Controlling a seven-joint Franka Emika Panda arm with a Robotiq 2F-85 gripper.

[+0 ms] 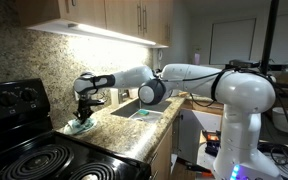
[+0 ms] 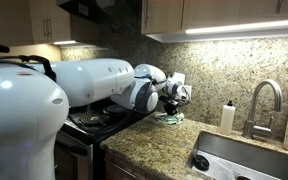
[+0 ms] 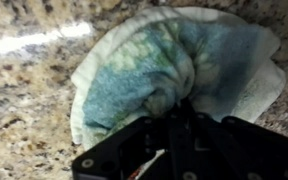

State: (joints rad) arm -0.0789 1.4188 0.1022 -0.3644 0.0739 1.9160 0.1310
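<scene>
My gripper [image 1: 83, 112] is low over the granite counter [image 1: 124, 128], between the stove and the sink. In the wrist view its fingers [image 3: 181, 103] are closed together and pinch a fold of a blue-green and white cloth [image 3: 154, 65] that lies bunched on the counter. The cloth shows as a small pale heap under the gripper in both exterior views [image 1: 81, 126] [image 2: 171, 118]. The fingertips are buried in the fabric.
A black stove with coil burners [image 1: 34, 160] is right beside the cloth. A steel sink [image 2: 239, 160] with a faucet [image 2: 264, 100] and a soap bottle [image 2: 227, 117] lies on the other side. Cabinets hang above and the backsplash is close behind.
</scene>
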